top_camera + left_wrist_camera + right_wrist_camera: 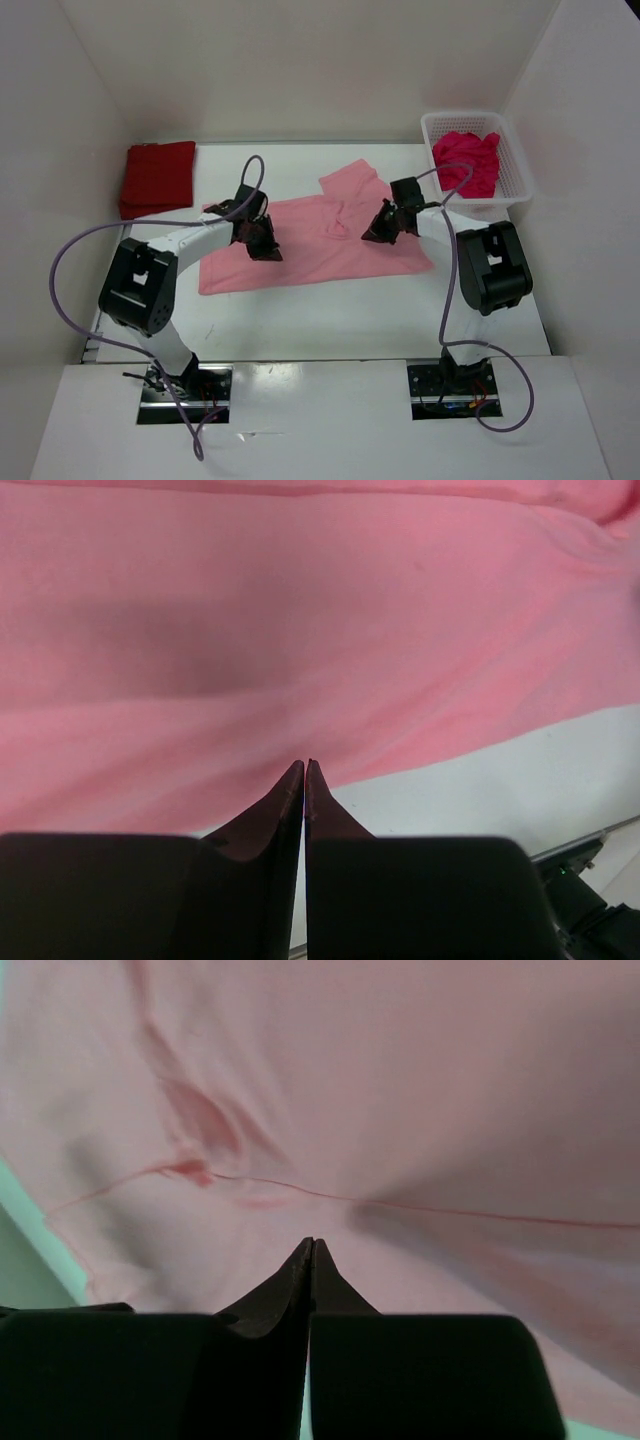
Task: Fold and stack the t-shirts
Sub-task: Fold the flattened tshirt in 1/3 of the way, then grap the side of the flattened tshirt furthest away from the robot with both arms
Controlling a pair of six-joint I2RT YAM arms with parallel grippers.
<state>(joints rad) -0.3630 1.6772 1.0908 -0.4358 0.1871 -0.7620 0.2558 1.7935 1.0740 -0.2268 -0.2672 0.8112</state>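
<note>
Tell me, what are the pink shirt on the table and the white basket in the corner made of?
The pink shirt looks like soft, matte cloth, possibly a cotton knit: it lies limp and creased, with a stitched seam. The white basket looks like stiff moulded plastic: thin lattice walls with regular holes that hold their shape.

T-shirts: three — dark red (157, 177), light pink (310, 250), magenta (467, 162). Basket (518, 172): one. Arms — left (150, 285), right (490, 265): two.

Plain pink t-shirt (310, 250), dark red t-shirt (157, 177), magenta t-shirt (467, 162), white lattice basket (518, 170).
</note>
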